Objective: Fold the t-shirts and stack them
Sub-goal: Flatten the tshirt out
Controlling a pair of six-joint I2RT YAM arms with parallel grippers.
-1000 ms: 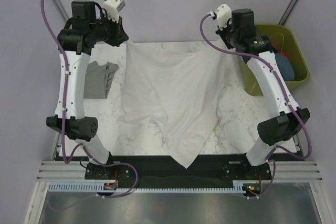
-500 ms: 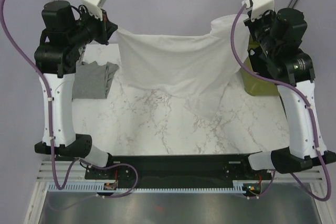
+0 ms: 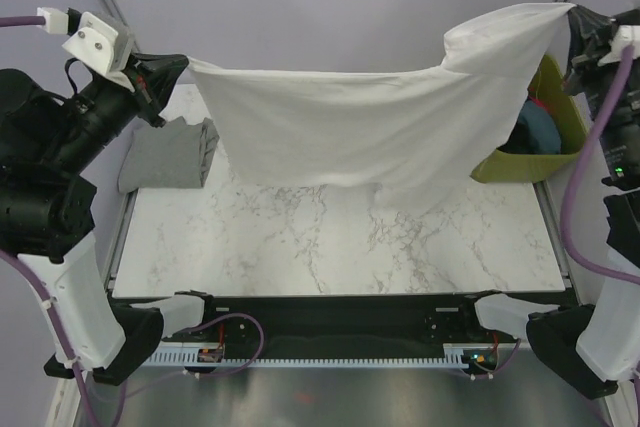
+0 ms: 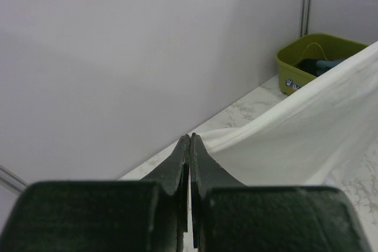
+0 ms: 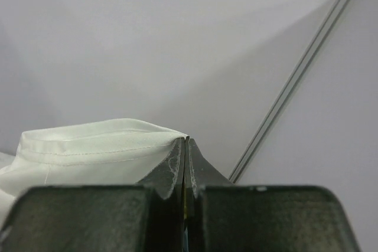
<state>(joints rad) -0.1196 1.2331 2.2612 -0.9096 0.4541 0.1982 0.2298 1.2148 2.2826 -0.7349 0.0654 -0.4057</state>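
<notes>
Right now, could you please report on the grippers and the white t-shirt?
Status: left gripper and right gripper both shut on white t-shirt. Shirt stretched aloft between them, above table. At left, grey t-shirt; at right, olive bin.

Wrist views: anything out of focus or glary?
Left wrist: left tool soft up close, white shirt and green bin fairly sharp. Right wrist: right tool base blurred, shirt hem stitching crisp. No glare in either.

The dark two-finger right gripper (image 5: 185,146) points upward, its jaws pressed flat together. They pinch the stitched hem of a soft white cloth t-shirt (image 5: 88,151), which spreads away to the left. Behind is a plain pale grey wall (image 5: 147,39) and, on the right, a thin slanting metal pole (image 5: 295,75).
</notes>
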